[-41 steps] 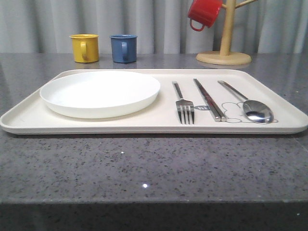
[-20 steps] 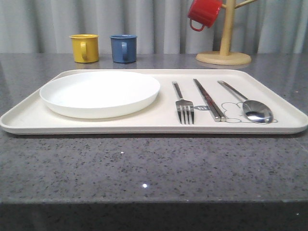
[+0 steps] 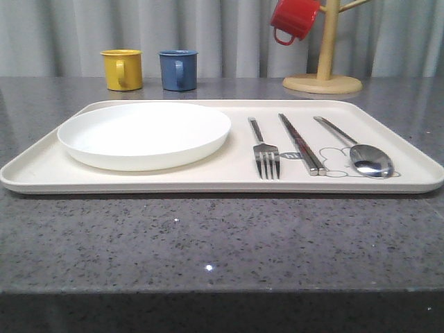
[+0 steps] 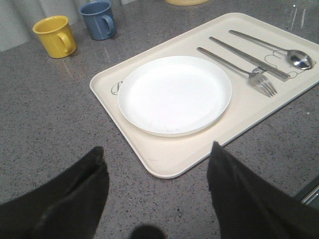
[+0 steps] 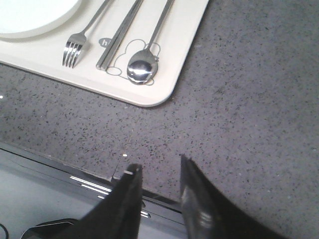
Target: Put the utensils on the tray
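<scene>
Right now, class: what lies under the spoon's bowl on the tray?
Under the spoon lies the tray, with its grey rabbit drawing outlined around the bowl. The part of the drawing directly beneath the bowl is covered. The chopsticks cover part of the "hi" bubble beside it.

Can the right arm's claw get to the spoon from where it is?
Probably yes. The right claw hangs open over bare counter near the tray's corner, and the spoon lies just inside that corner with nothing between them or on top of it.
</scene>
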